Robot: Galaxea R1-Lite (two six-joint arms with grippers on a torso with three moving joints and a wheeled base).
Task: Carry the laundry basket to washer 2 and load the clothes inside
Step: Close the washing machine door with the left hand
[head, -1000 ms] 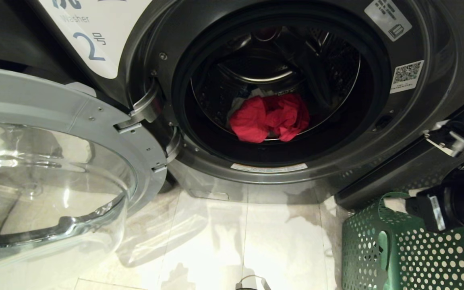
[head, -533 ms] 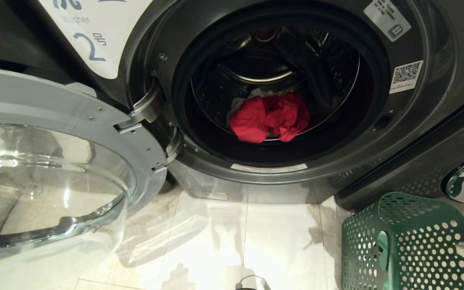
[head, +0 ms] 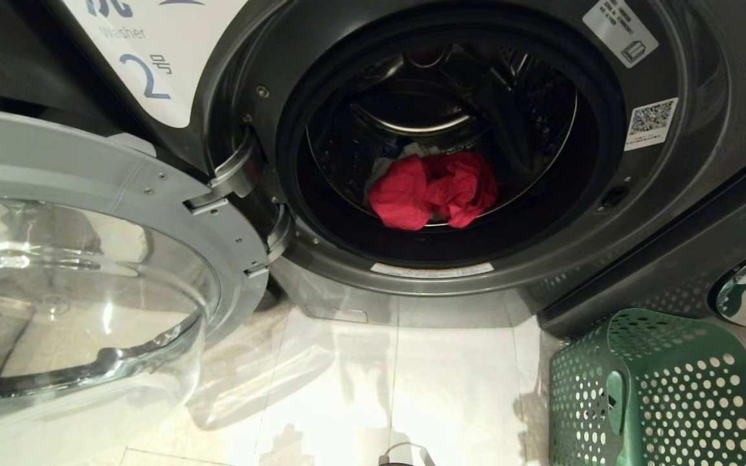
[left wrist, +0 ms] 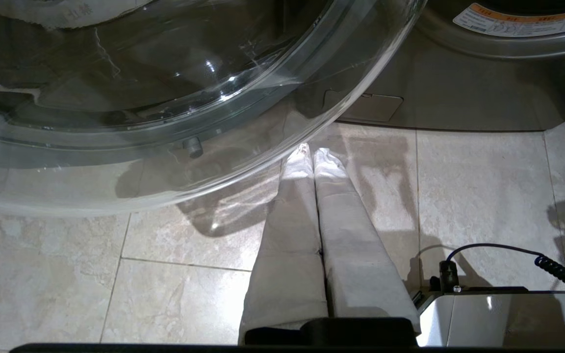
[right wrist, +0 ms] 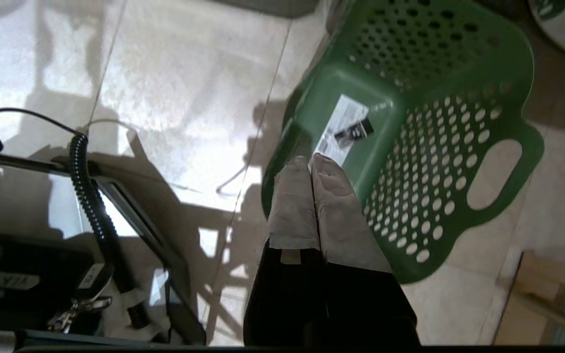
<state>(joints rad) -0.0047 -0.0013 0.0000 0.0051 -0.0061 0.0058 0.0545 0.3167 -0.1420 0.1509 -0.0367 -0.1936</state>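
So we've got washer 2 (head: 412, 162) door open at upper centre, red garment (head: 434, 188) in the drum; green laundry basket (head: 658, 395) lower right on the floor; left gripper (left wrist: 312, 153) and right gripper (right wrist: 310, 159) fingers both pressed together, holding nothing.

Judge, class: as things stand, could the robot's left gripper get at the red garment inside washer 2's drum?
Probably yes. Washer 2's door is swung wide open, nothing blocks the drum mouth where the red garment lies, and the left gripper, shut and empty, is low over the floor beside that door.
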